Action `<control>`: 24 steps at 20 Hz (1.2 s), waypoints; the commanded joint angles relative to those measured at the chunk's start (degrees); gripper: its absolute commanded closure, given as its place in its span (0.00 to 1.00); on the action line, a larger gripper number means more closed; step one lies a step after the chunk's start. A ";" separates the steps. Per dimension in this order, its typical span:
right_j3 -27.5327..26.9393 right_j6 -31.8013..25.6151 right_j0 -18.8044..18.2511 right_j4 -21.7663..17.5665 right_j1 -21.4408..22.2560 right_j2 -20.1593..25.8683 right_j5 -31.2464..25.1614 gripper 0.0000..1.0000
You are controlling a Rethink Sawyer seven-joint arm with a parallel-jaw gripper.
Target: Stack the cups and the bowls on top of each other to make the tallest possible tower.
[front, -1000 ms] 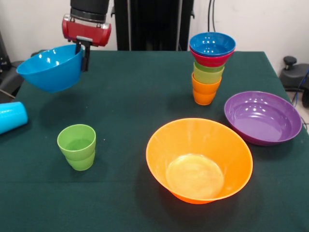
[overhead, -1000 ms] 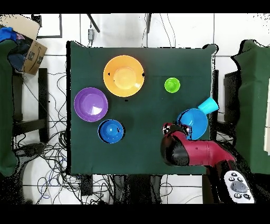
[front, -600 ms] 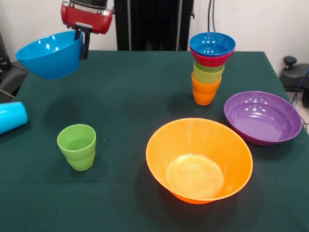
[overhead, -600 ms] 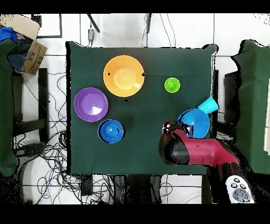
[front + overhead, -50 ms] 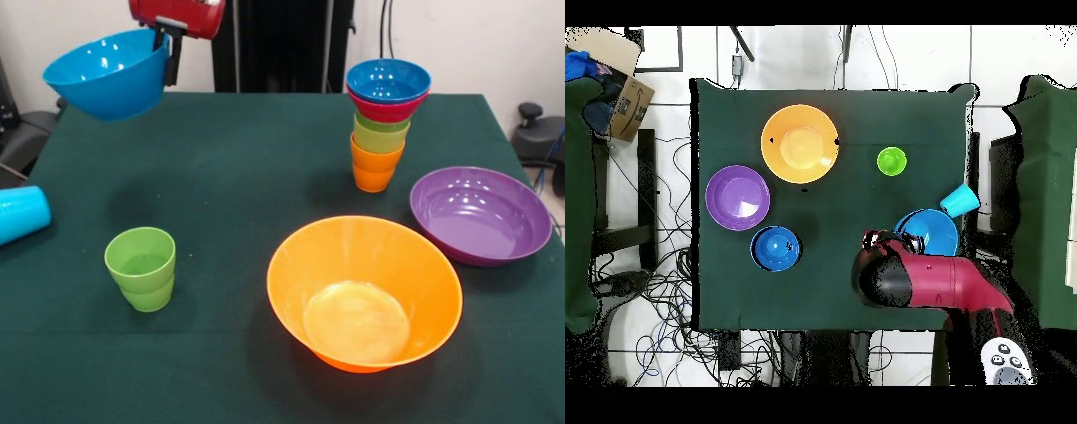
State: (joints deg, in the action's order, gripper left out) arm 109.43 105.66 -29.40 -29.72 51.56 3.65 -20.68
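Note:
My gripper [image 5: 168,49] is shut on the rim of a blue bowl [image 5: 108,72], which hangs tilted high above the table's far left; overhead the blue bowl [image 5: 931,230] shows beside the arm [image 5: 915,282]. The tower [image 5: 383,119] stands at the far right: an orange cup lowest, a green cup, a red bowl and a blue bowl on top [image 5: 776,248]. A stepped green cup [image 5: 141,268] stands upright at the front left. On its side at the left edge lies a light blue cup [image 5: 21,213]. A large orange bowl [image 5: 364,291] and a purple bowl [image 5: 481,214] rest on the table.
The dark green table [image 5: 247,177] has open cloth between the held bowl and the tower. A cardboard box [image 5: 613,85] sits off the table's corner in the overhead view. Cables lie on the floor around the table.
The gripper has risen with the blue bowl and shifted toward the table's middle. All other cups and bowls stayed put.

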 commanded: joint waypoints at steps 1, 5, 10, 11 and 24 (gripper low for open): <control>-2.33 -0.31 3.34 2.72 1.66 3.88 -10.65 1.00; -3.40 0.79 5.02 3.16 2.25 2.96 -12.72 1.00; -4.40 2.08 6.67 3.75 2.66 2.39 -14.10 1.00; -4.56 2.26 6.90 3.87 2.69 2.35 -14.25 1.00; -2.05 0.47 6.36 5.93 4.58 4.89 -9.81 1.00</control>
State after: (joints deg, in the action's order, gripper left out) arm 107.83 105.66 -23.06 -25.60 55.96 3.72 -28.98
